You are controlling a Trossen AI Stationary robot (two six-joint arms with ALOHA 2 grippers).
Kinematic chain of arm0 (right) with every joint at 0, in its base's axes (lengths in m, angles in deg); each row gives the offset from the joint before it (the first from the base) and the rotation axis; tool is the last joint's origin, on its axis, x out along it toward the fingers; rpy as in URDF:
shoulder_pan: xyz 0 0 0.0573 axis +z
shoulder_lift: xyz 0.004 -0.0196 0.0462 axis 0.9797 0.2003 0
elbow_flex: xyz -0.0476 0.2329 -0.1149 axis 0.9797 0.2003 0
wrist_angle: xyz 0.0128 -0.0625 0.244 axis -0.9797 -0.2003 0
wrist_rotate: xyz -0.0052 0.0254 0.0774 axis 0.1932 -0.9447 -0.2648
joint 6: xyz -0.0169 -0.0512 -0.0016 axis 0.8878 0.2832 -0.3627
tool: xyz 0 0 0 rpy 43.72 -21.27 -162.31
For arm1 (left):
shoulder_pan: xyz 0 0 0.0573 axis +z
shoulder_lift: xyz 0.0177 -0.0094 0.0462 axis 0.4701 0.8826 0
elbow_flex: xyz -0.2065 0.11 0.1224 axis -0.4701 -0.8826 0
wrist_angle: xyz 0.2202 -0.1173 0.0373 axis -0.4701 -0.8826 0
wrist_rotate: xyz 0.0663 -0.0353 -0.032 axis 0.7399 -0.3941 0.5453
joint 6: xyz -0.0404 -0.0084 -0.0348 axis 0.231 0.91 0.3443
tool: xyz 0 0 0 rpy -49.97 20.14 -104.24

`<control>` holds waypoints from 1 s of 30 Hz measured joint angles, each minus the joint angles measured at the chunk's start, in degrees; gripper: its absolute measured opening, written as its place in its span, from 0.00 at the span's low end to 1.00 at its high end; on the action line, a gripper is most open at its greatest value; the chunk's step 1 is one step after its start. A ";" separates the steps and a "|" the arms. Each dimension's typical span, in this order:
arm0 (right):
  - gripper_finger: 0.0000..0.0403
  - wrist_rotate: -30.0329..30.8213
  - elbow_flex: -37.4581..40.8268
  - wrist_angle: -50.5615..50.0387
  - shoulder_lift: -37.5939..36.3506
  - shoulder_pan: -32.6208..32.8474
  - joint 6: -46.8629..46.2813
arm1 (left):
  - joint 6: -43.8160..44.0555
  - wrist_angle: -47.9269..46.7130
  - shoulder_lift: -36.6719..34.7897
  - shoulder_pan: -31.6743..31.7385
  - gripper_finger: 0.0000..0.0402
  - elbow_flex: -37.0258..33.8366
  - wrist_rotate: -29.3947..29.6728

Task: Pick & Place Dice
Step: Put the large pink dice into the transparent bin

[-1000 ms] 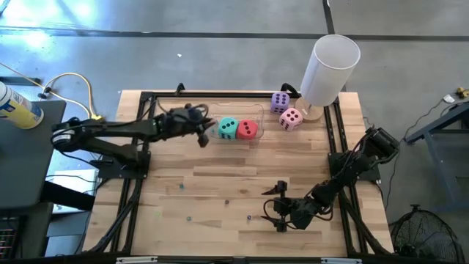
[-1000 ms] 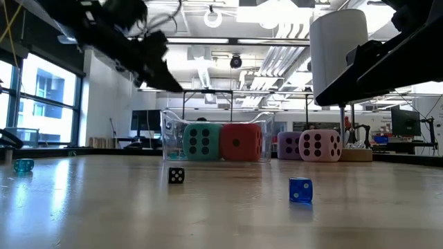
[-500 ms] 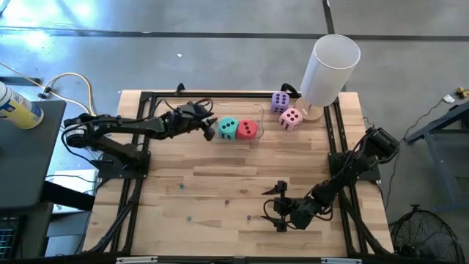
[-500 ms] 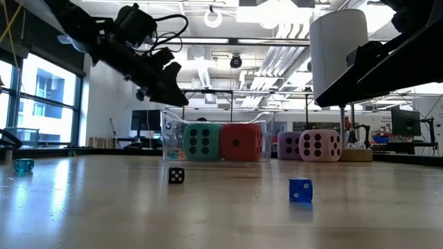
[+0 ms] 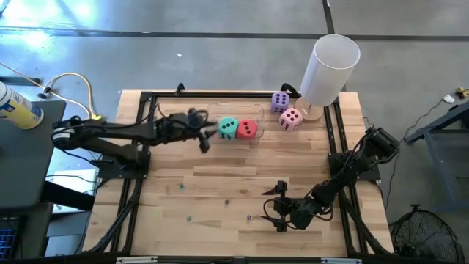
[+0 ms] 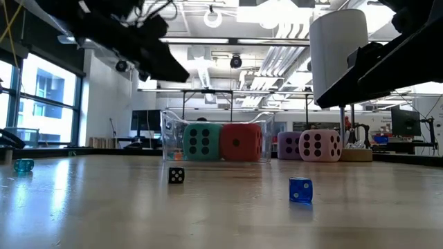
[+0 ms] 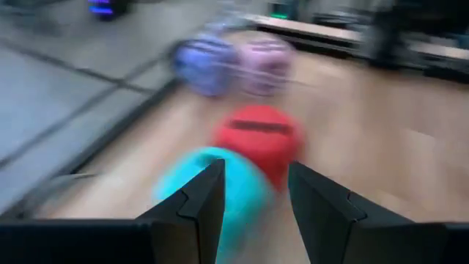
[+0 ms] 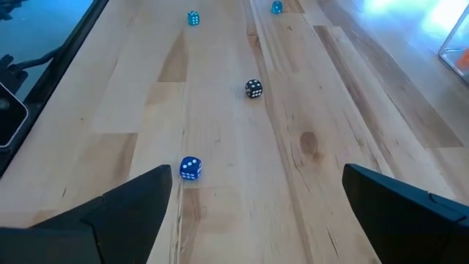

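Just ahead of your left gripper (image 5: pixel 207 136) stood a clear container (image 5: pixel 258 110), and inside it the teal-green die (image 5: pixel 228 127) and the red die (image 5: pixel 247 130) sat side by side, touching. Your left gripper hovered above the table (image 5: pixel 220 183) at the container's open side; its fingers (image 7: pixel 198 202) were parted with nothing between them, and the teal-green die was the nearer one to them. Beyond the container, farther from this gripper, the purple die (image 5: pixel 279 102) and the pink die (image 5: pixel 291 119) lay on the wood, close together, just beside the foot of the tall white cylinder (image 5: pixel 330 67) at the table's far corner.

Your right gripper (image 5: pixel 277 207) waited low near the front edge, well apart from all four dice, with its fingers spread wide and holding nothing. Before it you had a small blue die (image 8: pixel 190 168) and a small black die (image 8: pixel 253 89) on bare boards. Between the two grippers the wood was open.
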 joint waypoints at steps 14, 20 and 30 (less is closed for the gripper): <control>0.97 -4.23 0.00 0.79 0.00 0.06 -6.21 | 3.42 -11.66 -3.08 -16.30 0.36 0.00 -8.35; 0.97 -4.25 0.00 0.85 0.00 0.06 -10.64 | 3.40 -11.61 -2.47 -18.96 0.36 0.00 -8.35; 0.97 -4.47 0.00 0.85 -0.13 -1.13 -17.95 | 3.39 -11.04 0.97 -19.41 0.36 -0.02 -8.45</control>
